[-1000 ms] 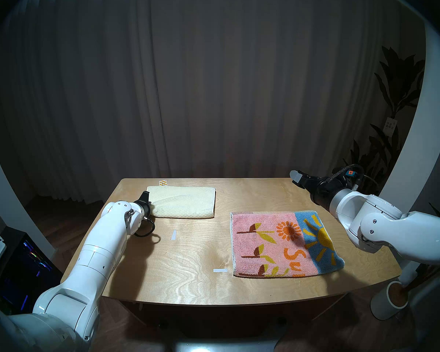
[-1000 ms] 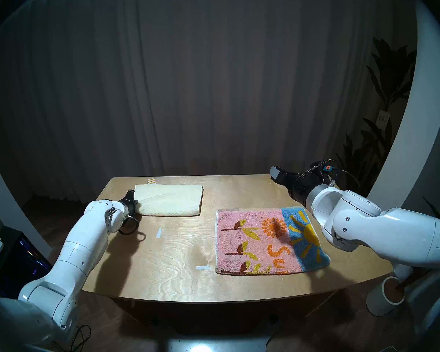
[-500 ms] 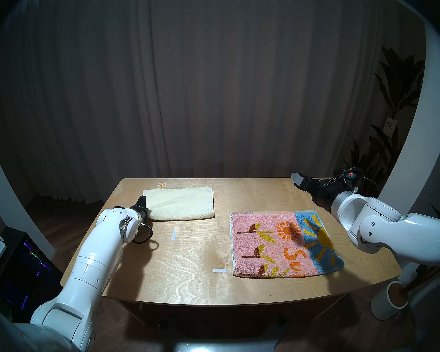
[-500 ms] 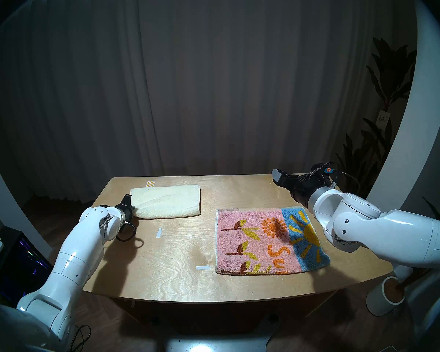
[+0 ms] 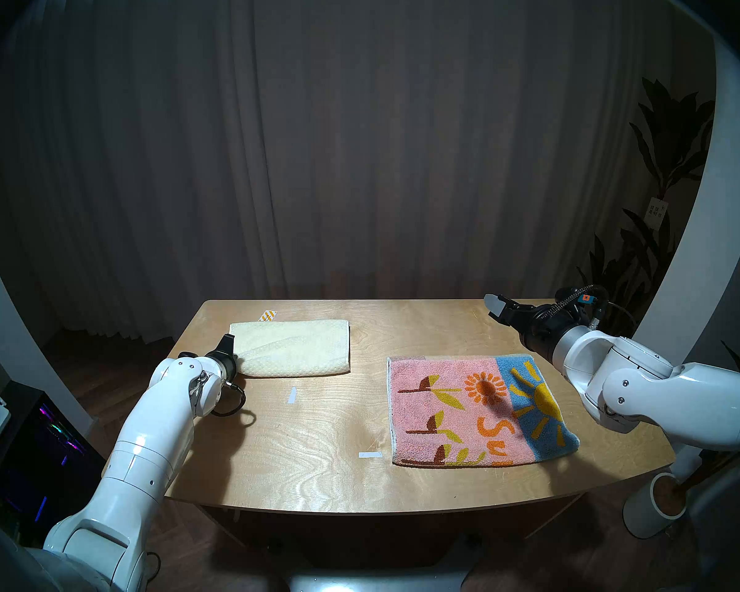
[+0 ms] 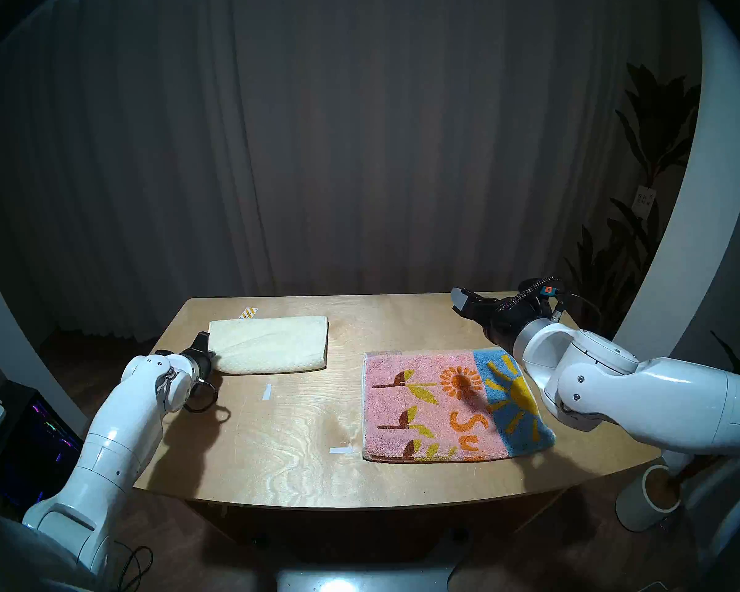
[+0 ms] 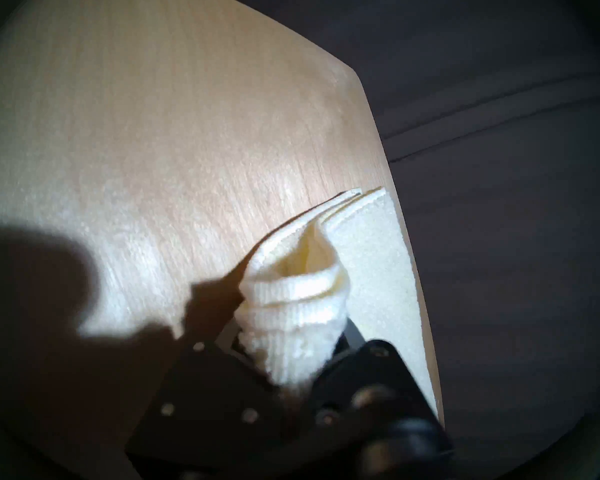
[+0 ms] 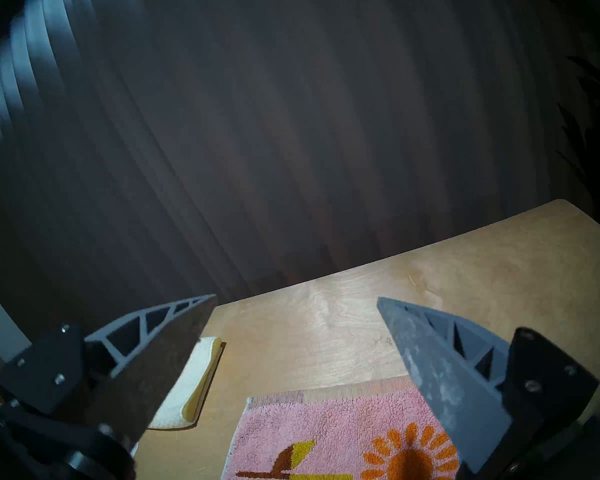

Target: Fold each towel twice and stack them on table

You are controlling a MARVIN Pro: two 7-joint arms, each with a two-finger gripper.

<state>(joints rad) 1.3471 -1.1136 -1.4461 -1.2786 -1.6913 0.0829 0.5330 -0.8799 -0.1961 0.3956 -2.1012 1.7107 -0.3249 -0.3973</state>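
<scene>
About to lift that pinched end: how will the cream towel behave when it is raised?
Probably floppy: the cream towel bunches into a cone where the left hand pinches it. Its folded layers look loose, so they may splay open. Likely light, dragging easily across the table.

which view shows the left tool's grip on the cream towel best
Left wrist: the cream towel bunches between the shut left tool. Head views show the grip small, from the side. Right wrist shows only the towel's far end.

Cream towel point(image 5: 293, 347) – nubby terry; patterned towel point(image 5: 475, 407) – looped pile; table point(image 5: 308, 458) – glossy plywood.
</scene>
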